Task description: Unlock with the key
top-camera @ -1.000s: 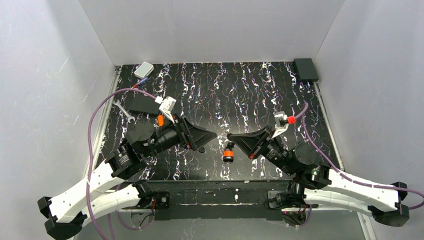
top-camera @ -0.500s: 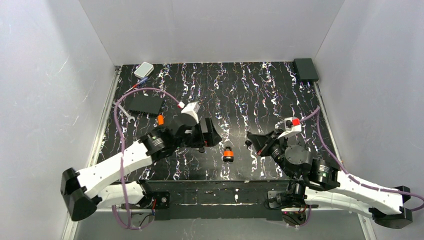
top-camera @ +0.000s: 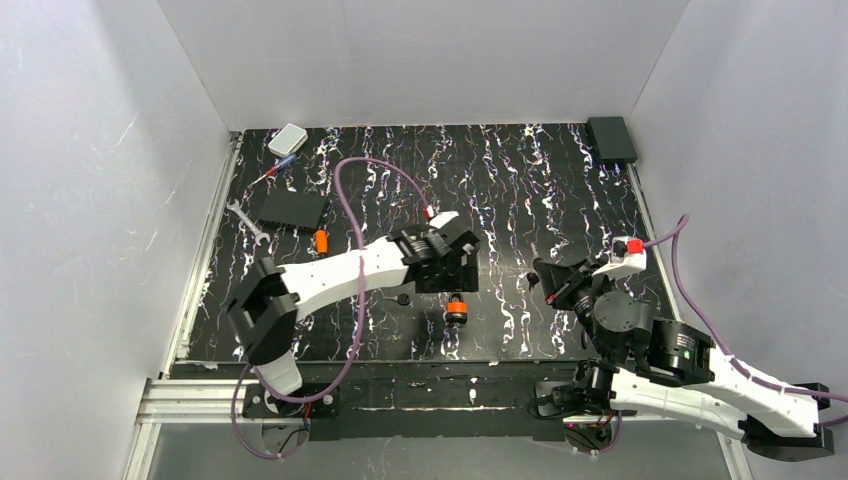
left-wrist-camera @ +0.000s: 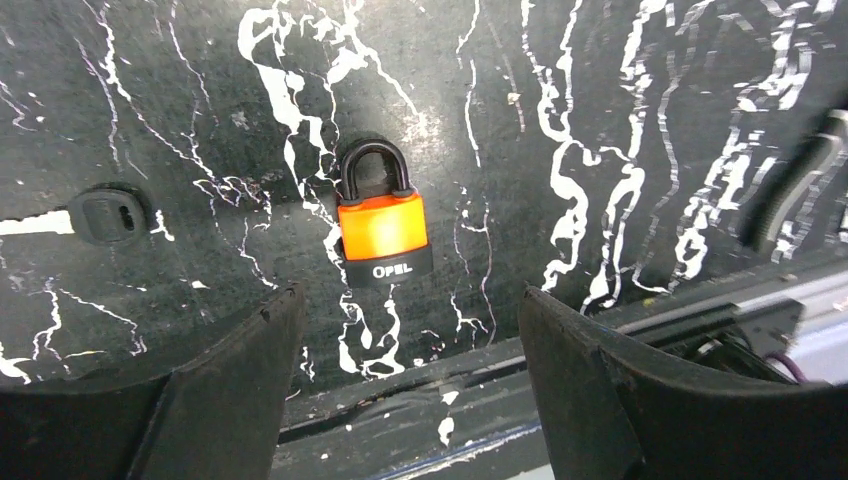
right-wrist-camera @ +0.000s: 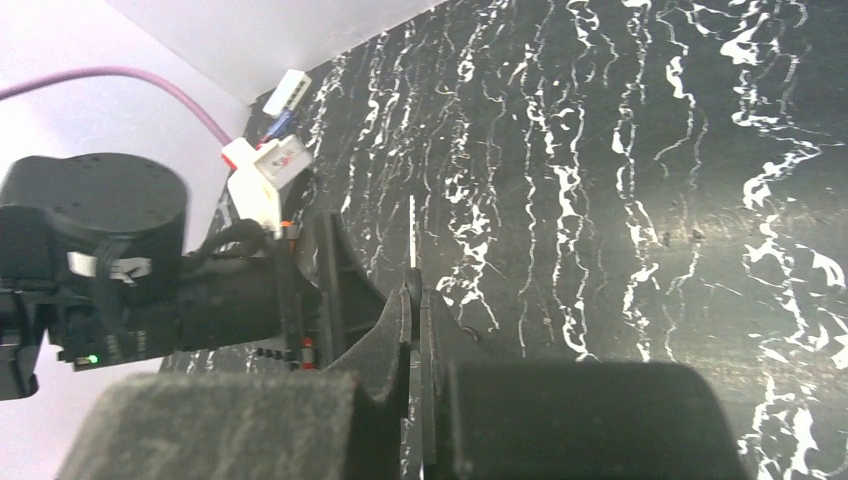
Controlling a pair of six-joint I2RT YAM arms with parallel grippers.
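The padlock has an orange body, a black base and a shut shackle, and lies flat near the table's front edge. In the left wrist view the padlock lies just beyond my left gripper, which is open and empty and hovers over it. My right gripper is to the right of the padlock, raised and apart from it. It is shut on the key, whose thin metal blade sticks out past the fingertips. A small black key-like piece lies left of the padlock.
A white box and a screwdriver lie at the back left. A black block, a wrench and a small orange piece lie nearer. A black box sits back right. The front rail is close to the padlock.
My left arm has swung right and stretched out, so its open gripper now hangs over the padlock. My right gripper has drawn back to the right, still shut.
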